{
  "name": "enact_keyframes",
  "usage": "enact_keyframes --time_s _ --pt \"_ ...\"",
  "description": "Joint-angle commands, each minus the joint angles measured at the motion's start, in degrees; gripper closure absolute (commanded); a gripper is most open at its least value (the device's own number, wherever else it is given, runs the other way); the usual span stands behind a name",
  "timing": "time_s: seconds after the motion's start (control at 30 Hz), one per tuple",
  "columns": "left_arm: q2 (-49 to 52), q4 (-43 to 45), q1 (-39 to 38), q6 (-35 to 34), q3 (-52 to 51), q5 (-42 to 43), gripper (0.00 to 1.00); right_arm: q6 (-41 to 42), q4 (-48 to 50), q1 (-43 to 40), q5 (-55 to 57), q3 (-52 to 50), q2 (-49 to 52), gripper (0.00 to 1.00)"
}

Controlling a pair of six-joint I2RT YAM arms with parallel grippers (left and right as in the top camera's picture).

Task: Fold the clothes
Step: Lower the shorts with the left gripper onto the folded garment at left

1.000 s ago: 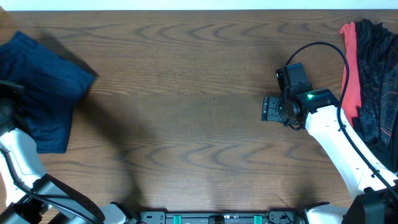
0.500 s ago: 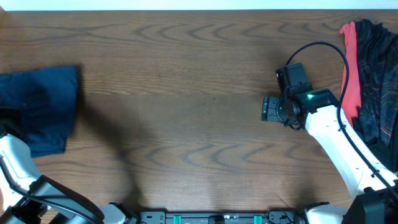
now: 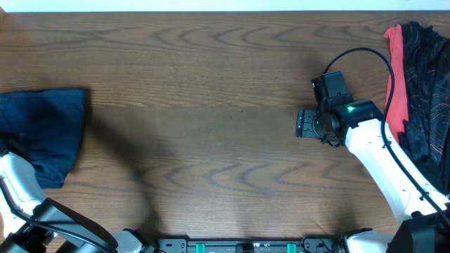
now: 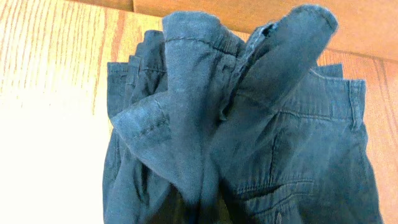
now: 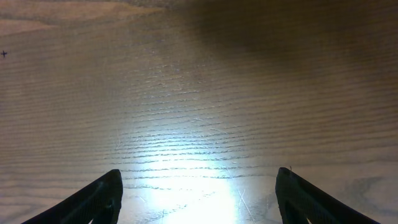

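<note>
Shorts (image 3: 43,126) first: the dark blue ones sit at the far left side of the wooden table (image 3: 211,105), and part of them runs off the edge of my overhead view. They are not flat. From the left wrist camera I see the blue cloth bunched up in big folds, with one thick fold rising right up close to the lens. I can see stitched seams and what looks like a pocket on the lower right of the cloth.

My left arm (image 3: 15,184) comes in from the bottom left corner, just beside the shorts. The cloth fills the left wrist view and hides the left gripper, so I cannot tell if its fingers are spread or pinching.

My right gripper (image 5: 199,180) is over bare wood on the right half of the table, well apart from the shorts. Its two dark fingers are spread wide, and only shiny wood shows between them. They hold nothing. A black cable (image 3: 365,51) loops up over the right arm.

Past that arm, at the far right edge of the table, two more clothes lie in a heap. The coral-red garment (image 3: 396,70) is a thin strip on the left side of the heap. The blackish speckled garment (image 3: 425,91) lies touching it on the right.
</note>
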Motion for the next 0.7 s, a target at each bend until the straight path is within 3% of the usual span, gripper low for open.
enact_keyframes --time_s 0.0,0.1,0.3,0.4,0.5,0.67 --pt "-0.5 1.6 0.5 0.1 -0.4 0.4 0.94 -0.8 0.0 -0.3 0.6 0.0 0.4 0.23" --pt "-0.5 6.8 0.5 4.4 -0.4 9.1 0.94 -0.8 0.2 -0.3 0.6 0.0 0.4 0.23" --pt "-0.5 14.2 0.5 9.0 0.8 11.9 0.94 -1.0 0.1 -0.3 0.6 0.0 0.3 0.23" --pt "-0.7 21.0 0.8 15.1 2.4 21.7 0.94 -1.6 0.1 -0.3 0.6 0.0 0.3 0.22" --pt "-0.9 19.3 2.7 10.2 3.4 15.3 0.94 -2.2 -0.2 -0.3 0.6 0.0 0.3 0.22" --pt "1.7 8.0 6.8 4.0 2.7 0.6 0.94 -2.7 -1.8 -0.3 0.6 0.0 0.4 0.22"
